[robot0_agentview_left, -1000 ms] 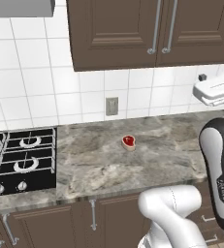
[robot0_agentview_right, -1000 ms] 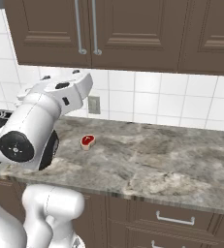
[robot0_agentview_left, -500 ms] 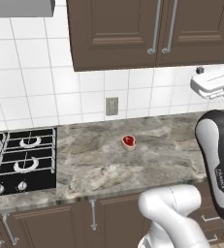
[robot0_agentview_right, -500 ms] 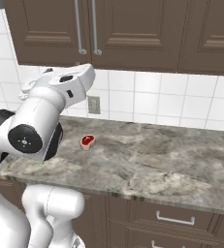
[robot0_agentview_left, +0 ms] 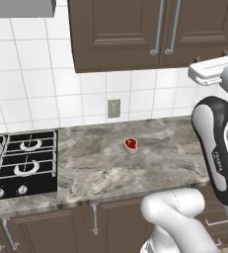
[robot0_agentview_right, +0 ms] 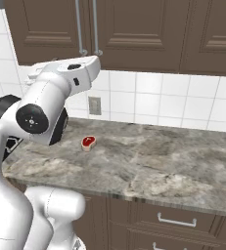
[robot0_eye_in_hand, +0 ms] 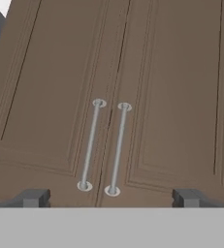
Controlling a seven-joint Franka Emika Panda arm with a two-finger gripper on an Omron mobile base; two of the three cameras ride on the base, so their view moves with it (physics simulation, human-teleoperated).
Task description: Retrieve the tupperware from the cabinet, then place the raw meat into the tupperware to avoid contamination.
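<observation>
Dark brown wood fronts the cabinet [robot0_eye_in_hand: 133,97] on the wall above the desk [robot0_agentview_left: 150,163], both panelled doors closed, two long silver handles [robot0_eye_in_hand: 90,144] side by side at the centre seam. In the hand view the end effector [robot0_eye_in_hand: 111,198] faces those handles, its fingertips [robot0_eye_in_hand: 33,197] spread wide and holding nothing. The raw meat [robot0_agentview_left: 131,145], a small red piece with a pale rim, lies alone on the grey marbled desk, right of the stove [robot0_agentview_left: 17,163] and below the cabinet. The tupperware is presumably behind the doors. To open well, the robot should probably centre on one handle, not straddle both, close on it mid-length, then pull along the door's arc.
</observation>
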